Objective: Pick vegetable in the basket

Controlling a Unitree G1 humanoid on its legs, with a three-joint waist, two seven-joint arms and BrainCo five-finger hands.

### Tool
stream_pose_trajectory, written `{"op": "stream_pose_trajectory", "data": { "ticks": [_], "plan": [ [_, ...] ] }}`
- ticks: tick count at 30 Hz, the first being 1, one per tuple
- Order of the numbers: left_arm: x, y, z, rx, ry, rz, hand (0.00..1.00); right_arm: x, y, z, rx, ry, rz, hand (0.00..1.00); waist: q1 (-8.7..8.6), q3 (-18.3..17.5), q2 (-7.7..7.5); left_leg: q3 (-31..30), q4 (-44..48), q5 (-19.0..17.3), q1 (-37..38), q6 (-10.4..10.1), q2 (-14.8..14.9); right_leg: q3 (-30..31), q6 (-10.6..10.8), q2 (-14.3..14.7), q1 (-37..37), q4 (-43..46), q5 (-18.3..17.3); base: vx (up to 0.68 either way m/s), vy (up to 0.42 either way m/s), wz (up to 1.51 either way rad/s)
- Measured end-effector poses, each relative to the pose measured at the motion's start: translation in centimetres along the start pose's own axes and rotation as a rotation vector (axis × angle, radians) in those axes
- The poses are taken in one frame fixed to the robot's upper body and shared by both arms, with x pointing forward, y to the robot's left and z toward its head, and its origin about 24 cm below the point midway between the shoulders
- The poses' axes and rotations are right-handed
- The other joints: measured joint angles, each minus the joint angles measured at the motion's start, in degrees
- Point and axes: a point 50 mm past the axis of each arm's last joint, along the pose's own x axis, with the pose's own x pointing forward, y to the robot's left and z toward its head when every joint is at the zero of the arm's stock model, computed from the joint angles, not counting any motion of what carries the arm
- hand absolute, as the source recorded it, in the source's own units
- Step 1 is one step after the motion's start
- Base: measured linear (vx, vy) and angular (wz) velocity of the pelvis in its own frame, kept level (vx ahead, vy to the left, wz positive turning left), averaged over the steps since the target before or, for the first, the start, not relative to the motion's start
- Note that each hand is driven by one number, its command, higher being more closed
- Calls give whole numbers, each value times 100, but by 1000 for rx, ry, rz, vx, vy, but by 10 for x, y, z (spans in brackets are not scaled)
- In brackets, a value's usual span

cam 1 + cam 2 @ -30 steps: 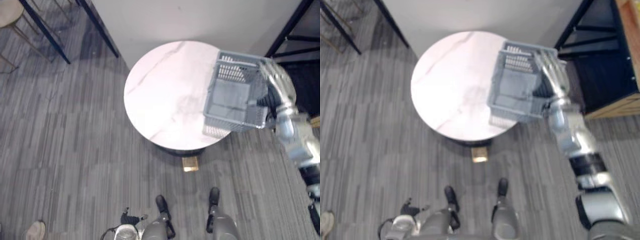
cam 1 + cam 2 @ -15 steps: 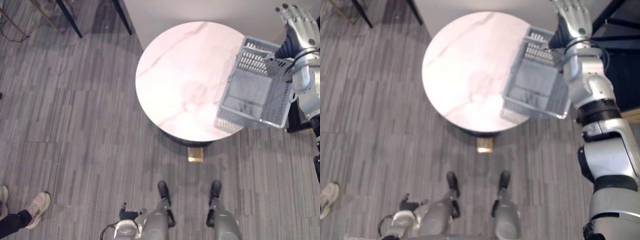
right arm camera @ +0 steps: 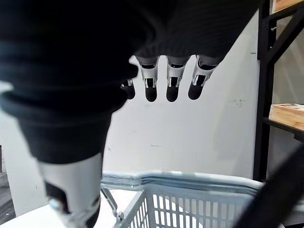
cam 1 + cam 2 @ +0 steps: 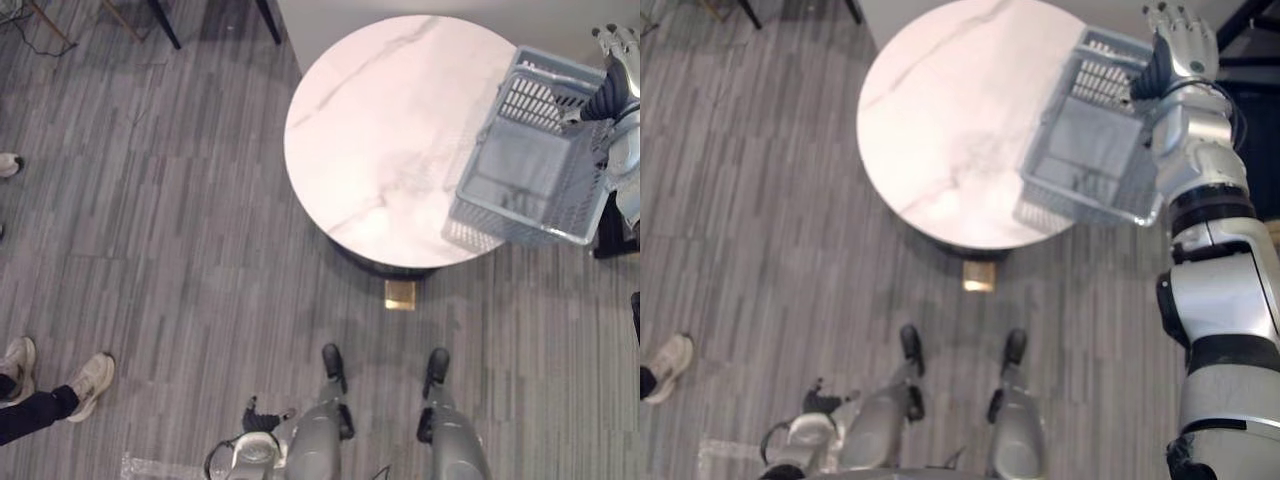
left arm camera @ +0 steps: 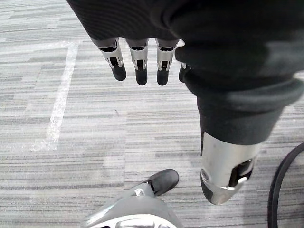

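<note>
A grey slatted basket (image 4: 530, 170) sits tilted over the right edge of the round white marble table (image 4: 380, 130). Its inside looks empty, and I see no vegetable. My right hand (image 4: 1180, 45) is raised at the basket's far right corner with straight, spread fingers (image 3: 173, 80) that grip nothing. The basket's rim (image 3: 190, 183) lies just below that wrist, but I cannot tell how the arm bears it. My left hand (image 5: 137, 66) hangs low over the floor, fingers relaxed and empty.
A black shelf frame (image 4: 1250, 20) stands right of the table behind my right arm. A white wall (image 3: 190, 137) rises past the table. Dark furniture legs (image 4: 165, 20) are at the far left. A person's shoes (image 4: 60, 385) stand on the grey plank floor at left.
The camera has shifted. My right hand has moved from the basket's side to its far corner, fingers spread, and the basket has tilted. A person's shoes are more in view at left.
</note>
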Motion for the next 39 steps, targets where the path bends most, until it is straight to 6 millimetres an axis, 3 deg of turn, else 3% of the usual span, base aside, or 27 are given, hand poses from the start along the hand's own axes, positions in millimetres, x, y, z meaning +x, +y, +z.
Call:
{"op": "stream_pose_trajectory", "data": {
  "ticks": [9,21,31,32,39],
  "plan": [
    [1,-3,11,23,-52,-12,0,-2,4,-9,3,45,18,0,-44,91,63,-13,-2,65,-139,-5,19,4,-6,24,-139,3,28,6,0,1],
    [1,-4,14,28,-63,-4,0,-4,10,-20,-8,97,50,0,23,119,125,-181,1,137,-279,-16,17,-93,-7,19,-224,34,28,5,2,4],
    [0,-6,20,36,-91,-8,0,4,-6,-14,-8,91,10,0,98,132,150,-395,2,228,-485,-4,13,-289,-8,11,-302,56,28,-5,2,10],
    [0,-6,21,38,-97,-9,0,4,-5,-15,-13,96,16,100,108,131,159,-438,2,240,-511,-5,10,-323,-8,9,-302,56,28,-2,-2,15],
    [0,-8,25,46,-114,-15,0,4,-4,-17,-25,106,23,100,242,168,232,-540,-1,270,-582,-8,-4,-420,-8,-4,-311,62,28,-5,-1,7]
  ]
}}
